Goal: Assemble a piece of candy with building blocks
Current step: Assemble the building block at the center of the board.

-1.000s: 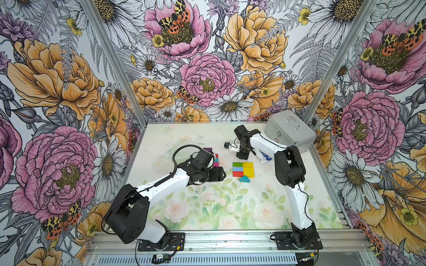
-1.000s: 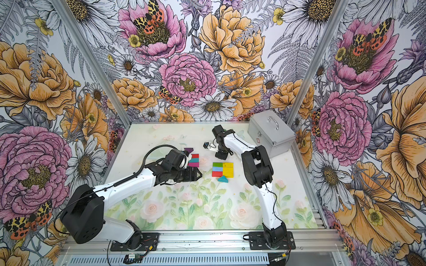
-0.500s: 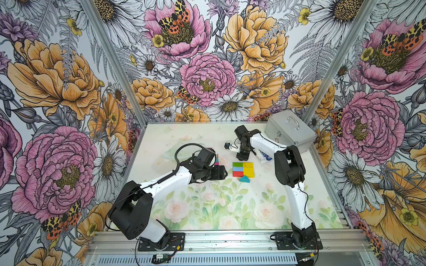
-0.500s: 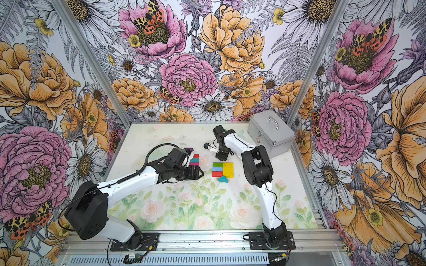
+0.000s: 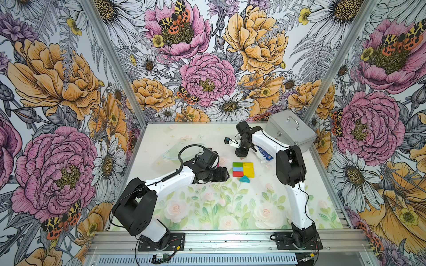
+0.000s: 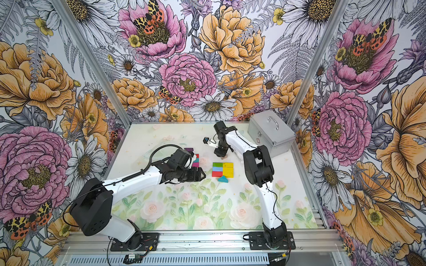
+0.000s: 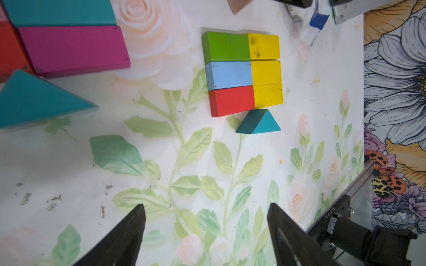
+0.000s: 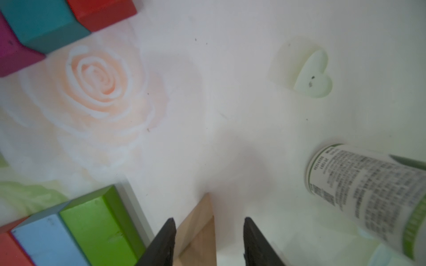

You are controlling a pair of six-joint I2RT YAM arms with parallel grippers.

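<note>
Showing the tabletop partway through the build. At the centre of the floral mat (image 5: 207, 207), six blocks lie flush as one rectangle. A green block (image 7: 226, 47), a light blue block (image 7: 229, 75) and a red block (image 7: 231, 100) form one column, and three yellow blocks (image 7: 266, 72) form the column beside it. A small teal triangle (image 7: 259, 122) lies just beside the rectangle's near edge, with its tip toward the red-yellow seam.

The left gripper (image 7: 205, 207) sits above printed leaves to the left of the rectangle. Its jaws are spread wide and nothing lies between them. Beside that arm's wrist lies a loose group: a magenta block (image 7: 73, 48), a teal block (image 7: 60, 11) touching it, and a larger teal triangle (image 7: 34, 99).

The right gripper (image 8: 208, 221) points down at the far side of the rectangle, near the green block. Its jaws are parted and straddle a tan triangle (image 8: 200, 221). One finger (image 8: 166, 237) stands close against the triangle, while a clear gap shows on the other side, so the piece is released, not clamped.

A white bottle (image 8: 368, 191) stands upright nearby. A blue-and-white packet (image 5: 265, 155) lies under the right forearm. A metal case (image 5: 291, 131) stands in the far right corner.
</note>
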